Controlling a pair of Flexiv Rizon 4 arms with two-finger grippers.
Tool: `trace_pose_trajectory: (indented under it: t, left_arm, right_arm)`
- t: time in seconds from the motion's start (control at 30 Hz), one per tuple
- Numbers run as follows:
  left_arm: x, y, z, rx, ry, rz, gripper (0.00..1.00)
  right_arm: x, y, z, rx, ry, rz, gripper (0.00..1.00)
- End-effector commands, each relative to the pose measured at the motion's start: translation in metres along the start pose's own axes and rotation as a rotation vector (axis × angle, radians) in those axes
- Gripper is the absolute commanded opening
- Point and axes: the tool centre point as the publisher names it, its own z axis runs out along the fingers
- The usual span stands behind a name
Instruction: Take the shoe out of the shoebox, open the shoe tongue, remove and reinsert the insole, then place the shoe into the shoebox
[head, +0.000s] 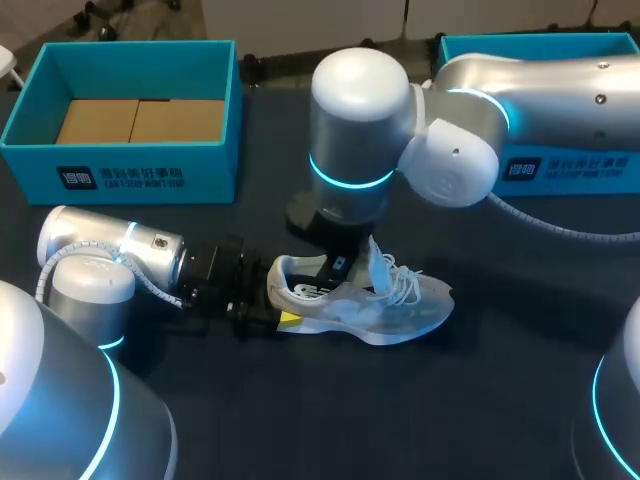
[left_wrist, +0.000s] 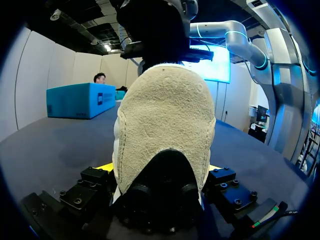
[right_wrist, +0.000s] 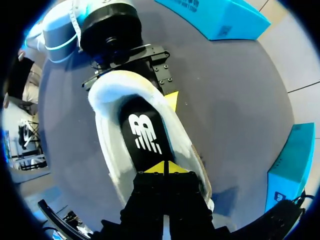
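Observation:
A white shoe (head: 385, 310) stands upright on the dark table, its tongue (head: 378, 264) lifted. My left gripper (head: 274, 304) comes in low from the left. In the left wrist view the beige heel (left_wrist: 165, 125) fills the space between its yellow fingertips (left_wrist: 107, 167), which are on either side of it. My right gripper (head: 335, 268) reaches down into the shoe's opening. In the right wrist view its yellow tips (right_wrist: 164, 167) are shut together, resting on the black insole (right_wrist: 145, 135) inside the shoe (right_wrist: 112, 150). I cannot tell whether they pinch it.
An open teal shoebox (head: 120, 170) with a cardboard floor stands at the back left. A second teal box (head: 575, 170) sits at the back right, partly hidden behind my right arm. Bare tabletop lies in front of the shoe.

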Motion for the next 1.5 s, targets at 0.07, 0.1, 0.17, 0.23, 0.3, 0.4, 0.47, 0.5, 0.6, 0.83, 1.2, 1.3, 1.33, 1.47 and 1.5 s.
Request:
trace_pose_trajectory:
  t: [0.07, 0.1, 0.17, 0.23, 0.3, 0.4, 0.47, 0.5, 0.6, 0.83, 1.2, 1.3, 1.33, 1.47, 1.5]
  left_arm:
    - [0.000, 0.001, 0.000, -0.001, -0.002, 0.000, 0.00]
    - [0.000, 0.001, 0.000, -0.001, -0.002, 0.000, 0.00]
    - [0.000, 0.001, 0.000, -0.001, -0.002, 0.000, 0.00]
    - [0.000, 0.001, 0.000, -0.001, -0.002, 0.000, 0.00]
    - [0.000, 0.001, 0.000, -0.001, -0.002, 0.000, 0.00]
    - [0.000, 0.001, 0.000, -0.001, -0.002, 0.000, 0.00]
    - [0.000, 0.001, 0.000, -0.001, -0.002, 0.000, 0.00]
    - [0.000, 0.001, 0.000, -0.001, -0.002, 0.000, 0.00]
    - [0.000, 0.001, 0.000, -0.001, -0.002, 0.000, 0.00]
    - [0.000, 0.001, 0.000, -0.001, -0.002, 0.000, 0.00]
    - [0.000, 0.001, 0.000, -0.001, -0.002, 0.000, 0.00]
    - [0.000, 0.001, 0.000, -0.001, -0.002, 0.000, 0.00]
    - [0.000, 0.001, 0.000, -0.001, -0.002, 0.000, 0.00]
    - [0.000, 0.001, 0.000, -0.001, -0.002, 0.000, 0.00]
    - [0.000, 0.001, 0.000, -0.001, -0.002, 0.000, 0.00]
  right_arm:
    - [-0.003, -0.004, 0.010, -0.010, 0.039, -0.006, 0.00]
    - [-0.002, -0.005, 0.011, -0.010, 0.041, -0.007, 0.00]
    - [-0.002, -0.006, 0.011, -0.010, 0.045, -0.009, 0.00]
    - [-0.001, -0.009, 0.013, -0.004, 0.052, -0.009, 0.00]
    - [-0.001, -0.011, 0.015, -0.003, 0.058, -0.007, 0.00]
    - [-0.001, -0.012, 0.015, -0.005, 0.064, -0.011, 0.00]
    - [-0.001, -0.012, 0.015, -0.005, 0.065, -0.013, 0.00]
    - [-0.001, -0.012, 0.016, -0.003, 0.064, -0.013, 0.02]
    - [-0.002, -0.012, 0.016, -0.003, 0.062, -0.012, 0.25]
    - [-0.007, -0.003, 0.016, -0.017, 0.059, -0.032, 0.35]
    - [-0.009, 0.011, 0.030, -0.059, 0.120, -0.089, 0.38]
    - [-0.008, 0.012, 0.034, -0.067, 0.145, -0.100, 0.38]
    - [-0.006, 0.013, 0.037, -0.070, 0.165, -0.112, 0.38]
    - [-0.001, 0.014, 0.045, -0.071, 0.193, -0.120, 0.38]
    - [0.000, 0.013, 0.047, -0.069, 0.198, -0.121, 0.38]
